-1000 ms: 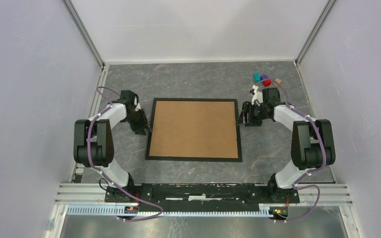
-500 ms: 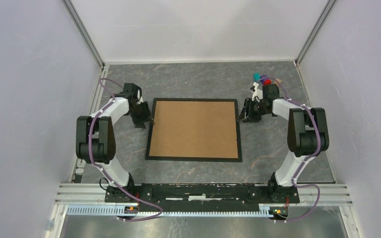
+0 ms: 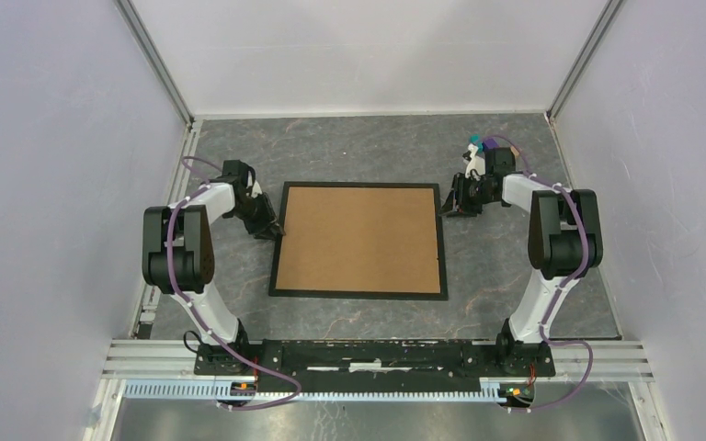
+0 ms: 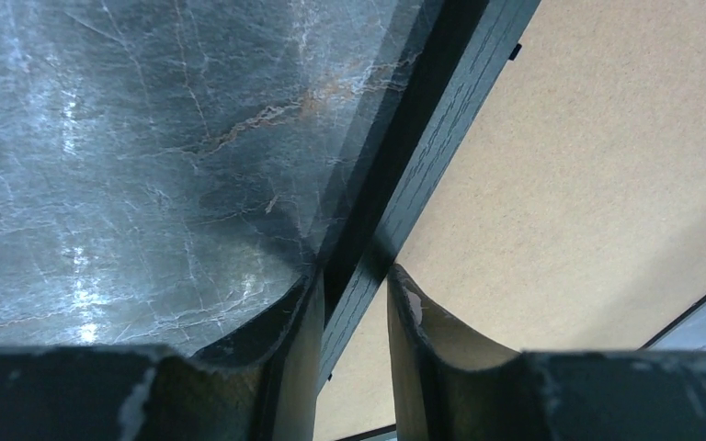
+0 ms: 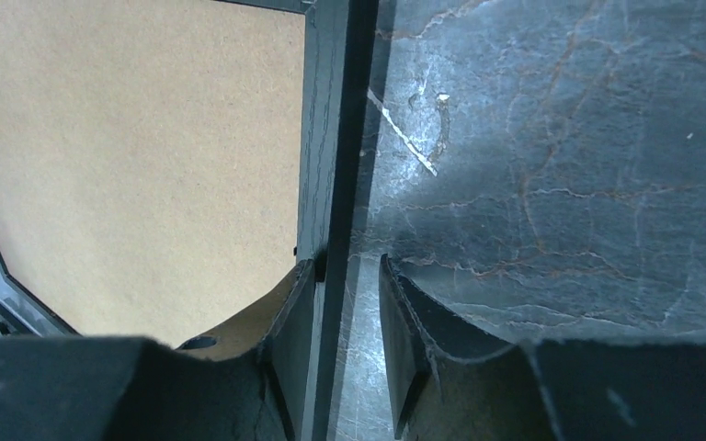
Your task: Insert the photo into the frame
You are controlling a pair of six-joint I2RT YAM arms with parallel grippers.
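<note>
Since the earlier picture, both arms had been swung further from their bases. The right gripper [image 3: 453, 204] had been carried along the frame's right rail towards its far corner, and the left gripper [image 3: 269, 228] had been brought in against the left rail. The frame [image 3: 361, 291] itself had not been shifted. It was laid flat on the dark veined table [image 3: 358, 152], midway between the two arms, with the brown backing board [image 3: 360, 239] set in it and turned upward.

In the left wrist view, the black rail was seen between the two fingers [image 4: 305, 312], one on the table side and one over the board. Both were drawn close against it, but whether it was truly pinched could not be told. In the right wrist view, the rail was likewise straddled. The inner finger [image 5: 296, 312] was set against the rail, while a strip of table was left showing between the rail and the outer finger, so nothing was clamped there.
</note>
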